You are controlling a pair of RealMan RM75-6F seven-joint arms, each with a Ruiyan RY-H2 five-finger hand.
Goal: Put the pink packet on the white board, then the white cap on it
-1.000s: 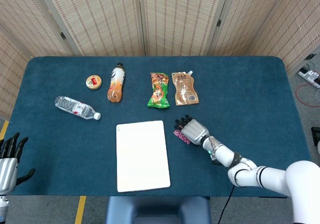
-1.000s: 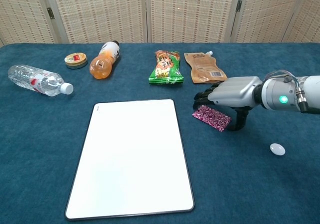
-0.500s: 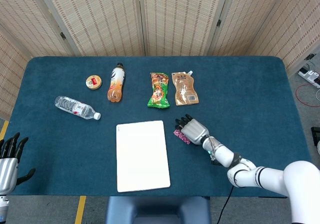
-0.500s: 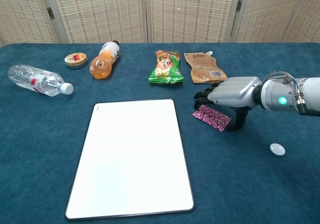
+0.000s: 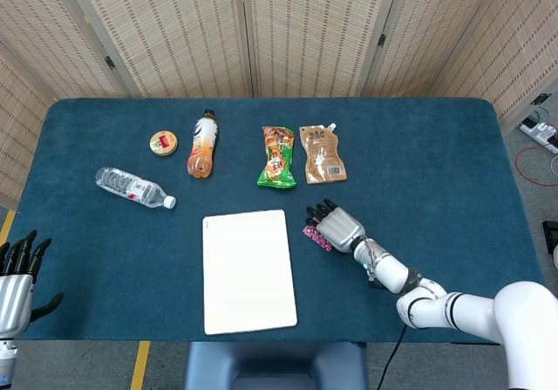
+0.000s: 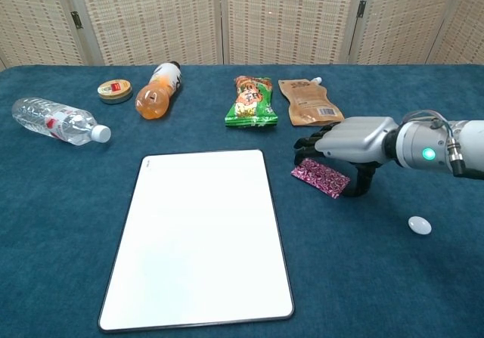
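A dark blue cloth-covered table (image 6: 68, 224) is spreading out before woven screens. The right hand (image 6: 349, 143) is hovering over the flat pink patterned packet (image 6: 320, 178), fingers curled down, gripping nothing. The flat white rectangular board (image 6: 200, 236) is lying just left of it. The small white round cap (image 6: 419, 224) is sitting near its wrist. The left hand (image 5: 17, 277) is waiting at the table's edge, fingers spread.

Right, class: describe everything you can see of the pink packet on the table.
The pink packet is small, flat and roughly rectangular, with a dark pink patterned wrapper that looks glossy, like foil. It lies tilted on the blue table, just right of the white board and apart from it. The right hand is over its far edge with fingers curled down; whether it grips the packet cannot be told.
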